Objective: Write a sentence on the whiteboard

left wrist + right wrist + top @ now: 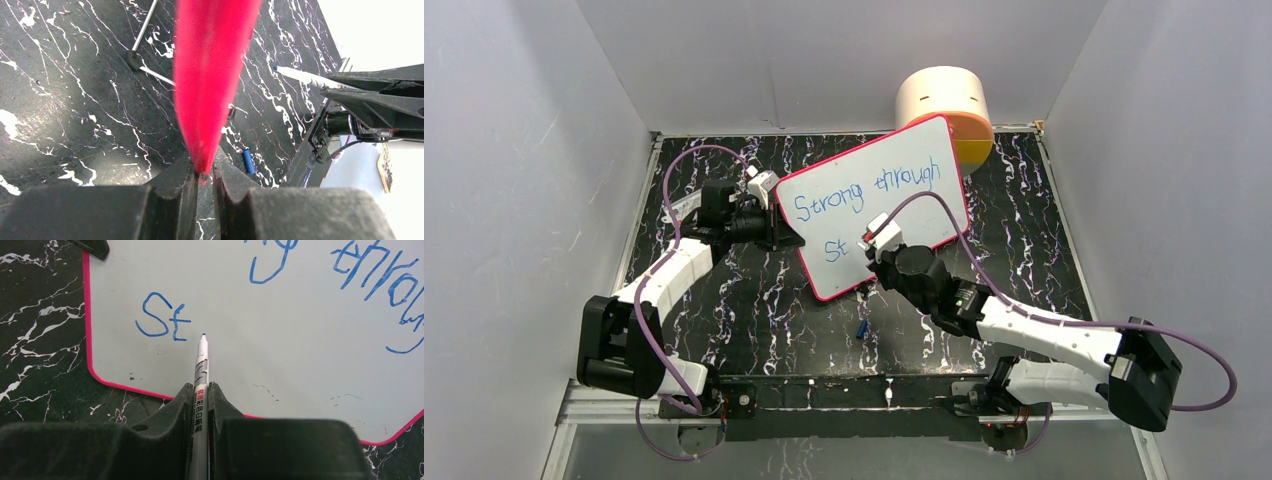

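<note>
Left arm point(669, 275) first: up from its base at the table's near-left corner, elbow folded, white forearm slanting toward the far edge, wrist turned to point rightward. The left gripper point(202, 170) is pinched tight on the pink frame of the whiteboard point(914, 225), with the edge wedged between the two black fingers. Over to the right arm point(1049, 335): based at the near-right corner, it makes a long low reach leftward toward the table's middle, wrist angled toward the far edge. The right gripper point(201, 395) is clamped on a marker point(202, 357), the barrel running straight out between the fingers, blue tip leading.
</note>
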{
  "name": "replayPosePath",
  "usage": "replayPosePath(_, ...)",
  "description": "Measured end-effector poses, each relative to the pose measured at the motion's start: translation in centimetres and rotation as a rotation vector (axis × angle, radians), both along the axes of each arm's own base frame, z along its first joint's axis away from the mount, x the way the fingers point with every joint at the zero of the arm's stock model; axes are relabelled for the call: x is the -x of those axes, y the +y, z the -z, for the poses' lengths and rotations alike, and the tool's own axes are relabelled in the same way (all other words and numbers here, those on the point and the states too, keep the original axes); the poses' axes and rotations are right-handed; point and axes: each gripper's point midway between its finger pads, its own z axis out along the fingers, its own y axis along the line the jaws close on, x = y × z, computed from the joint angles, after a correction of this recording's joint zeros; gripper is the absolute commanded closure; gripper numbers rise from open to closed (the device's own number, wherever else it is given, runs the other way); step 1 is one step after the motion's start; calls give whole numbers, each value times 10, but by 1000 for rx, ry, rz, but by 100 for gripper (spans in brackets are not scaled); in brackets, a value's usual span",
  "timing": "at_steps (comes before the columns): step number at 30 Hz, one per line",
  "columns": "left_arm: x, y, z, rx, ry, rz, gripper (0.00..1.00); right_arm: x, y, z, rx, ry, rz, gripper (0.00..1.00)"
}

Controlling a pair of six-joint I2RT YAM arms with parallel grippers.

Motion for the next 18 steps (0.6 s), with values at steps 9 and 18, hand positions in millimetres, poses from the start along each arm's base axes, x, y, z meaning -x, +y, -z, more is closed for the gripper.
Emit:
replayPosePath(9, 1, 0, 1, -2, 0, 3, 100, -6, 6, 6, 35, 15, 10, 100)
replayPosePath(18, 1, 0, 1, -6, 0, 6, 100, -14, 17, 8, 69, 14, 6, 100)
